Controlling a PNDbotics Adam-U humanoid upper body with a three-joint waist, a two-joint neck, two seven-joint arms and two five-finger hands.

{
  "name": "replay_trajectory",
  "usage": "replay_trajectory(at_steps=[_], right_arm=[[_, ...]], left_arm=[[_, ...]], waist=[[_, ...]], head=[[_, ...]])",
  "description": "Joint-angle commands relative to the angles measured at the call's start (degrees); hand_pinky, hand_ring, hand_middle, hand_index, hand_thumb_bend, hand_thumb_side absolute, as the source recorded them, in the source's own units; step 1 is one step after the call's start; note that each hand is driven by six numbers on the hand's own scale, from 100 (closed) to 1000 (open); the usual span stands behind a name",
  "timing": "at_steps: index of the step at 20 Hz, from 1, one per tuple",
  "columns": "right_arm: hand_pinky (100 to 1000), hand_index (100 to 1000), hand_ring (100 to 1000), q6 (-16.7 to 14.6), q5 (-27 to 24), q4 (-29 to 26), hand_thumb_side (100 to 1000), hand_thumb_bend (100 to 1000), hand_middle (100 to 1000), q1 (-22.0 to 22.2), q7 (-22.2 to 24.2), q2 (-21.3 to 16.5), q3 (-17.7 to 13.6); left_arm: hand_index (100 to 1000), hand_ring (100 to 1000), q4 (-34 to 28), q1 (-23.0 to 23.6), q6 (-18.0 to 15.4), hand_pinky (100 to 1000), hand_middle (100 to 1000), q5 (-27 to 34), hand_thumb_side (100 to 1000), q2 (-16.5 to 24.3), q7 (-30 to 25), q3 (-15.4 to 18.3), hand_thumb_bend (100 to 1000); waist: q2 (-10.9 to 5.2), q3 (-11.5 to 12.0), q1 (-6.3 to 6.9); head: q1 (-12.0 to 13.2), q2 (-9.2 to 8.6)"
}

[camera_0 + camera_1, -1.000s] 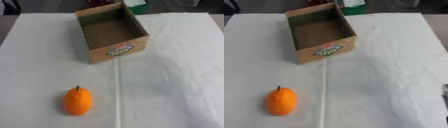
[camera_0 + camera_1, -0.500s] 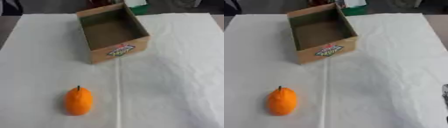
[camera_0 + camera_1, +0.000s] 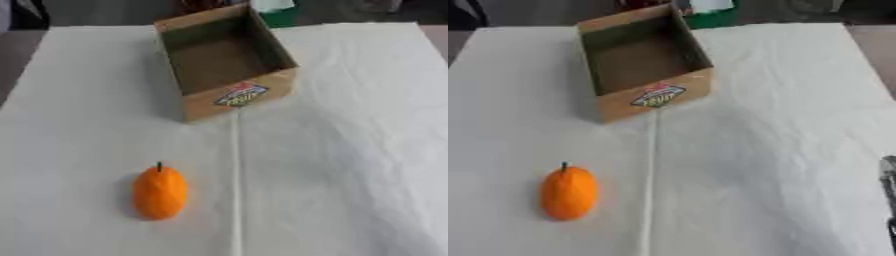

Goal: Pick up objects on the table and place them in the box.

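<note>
An orange fruit (image 3: 158, 193) with a short dark stem lies on the white tablecloth at the near left. The open cardboard box (image 3: 226, 60) stands at the far middle, its inside bare, with a coloured label (image 3: 240, 95) on its near wall. Only a dark sliver of my right hand (image 3: 889, 190) shows at the right edge of the right eye view, far from the fruit; its fingers are hidden. My left hand shows in no view.
A raised crease (image 3: 235, 190) in the cloth runs from the box toward the near edge, just right of the fruit. A green and white object (image 3: 710, 11) sits behind the box at the table's far edge.
The whole picture has shifted slightly, so the camera moved. The fruit and box stay where they were, and the sliver of the right hand stays at the right edge.
</note>
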Motion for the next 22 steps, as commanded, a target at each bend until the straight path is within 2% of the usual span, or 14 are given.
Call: replay_trajectory(at_steps=[1,3,4,5,8,13,17,18,19,22], right_arm=[[795,824,809,0.0,-0.1,-0.8,1000,100,704,-0.2,0.2,-1.8,-0.1],[796,824,809,0.0,-0.1,-0.8,1000,100,704,0.0,0.3,-1.9,-0.1],[796,824,809,0.0,-0.1,-0.8,1000,100,704,0.1,0.3,-1.9,-0.1],[795,824,809,0.0,-0.1,-0.8,1000,100,703,0.1,0.3,-1.9,0.0],[795,824,809,0.1,-0.1,-0.8,1000,100,703,0.1,0.5,-2.0,0.1],[796,823,810,0.3,0.0,-0.8,1000,100,702,0.3,0.7,-2.0,0.3],[797,823,810,0.5,0.0,-0.8,1000,100,701,0.3,0.9,-1.8,0.4],[797,823,810,0.5,0.0,-0.8,1000,100,701,0.3,1.0,-1.8,0.4],[797,823,810,0.6,0.0,-0.8,1000,100,701,0.3,1.0,-1.8,0.4],[798,823,811,0.6,0.1,-0.8,1000,100,701,0.4,1.1,-1.7,0.4]], left_arm=[[913,616,-0.9,-2.0,2.6,503,723,-4.8,1000,5.9,-8.8,-2.6,255],[912,631,-1.1,-3.1,3.2,508,733,-7.1,1000,7.9,-15.0,-4.4,395],[912,636,-1.2,-3.7,3.1,509,737,-8.1,1000,8.8,-18.1,-5.2,422],[915,648,-1.2,-4.3,2.7,509,745,-9.1,1000,9.8,-21.2,-6.1,550],[921,661,-1.2,-6.0,0.3,510,757,-9.6,1000,12.1,-29.7,-8.9,709],[938,672,-1.2,-8.2,-2.5,514,764,-8.3,1000,13.5,-38.9,-12.3,701],[951,686,-1.2,-9.9,-3.4,523,774,-8.6,1000,12.3,-41.7,-14.6,669],[954,688,-1.2,-10.2,-3.4,526,775,-8.4,1000,12.1,-42.7,-15.4,634],[958,693,-1.2,-10.4,-3.2,535,774,-8.0,1000,11.8,-43.5,-16.1,541],[964,704,-1.2,-11.0,-1.4,544,781,-6.1,1000,11.1,-45.9,-18.0,523]], waist=[[-1.37,-0.2,-0.09],[-1.51,-0.3,-0.09],[-1.56,-0.3,-0.09],[-1.60,-0.3,-0.06],[-1.67,-0.3,-0.02],[-1.69,-0.2,0.09],[-1.66,0.0,0.12],[-1.65,0.1,0.15],[-1.64,0.1,0.17],[-1.54,0.1,0.26]], head=[[-0.4,1.41],[-0.3,1.57],[-0.2,1.54],[-0.2,1.42],[0.0,0.92],[0.1,0.38],[-0.1,0.22],[-0.1,0.21],[0.0,0.20],[-0.1,0.16]])
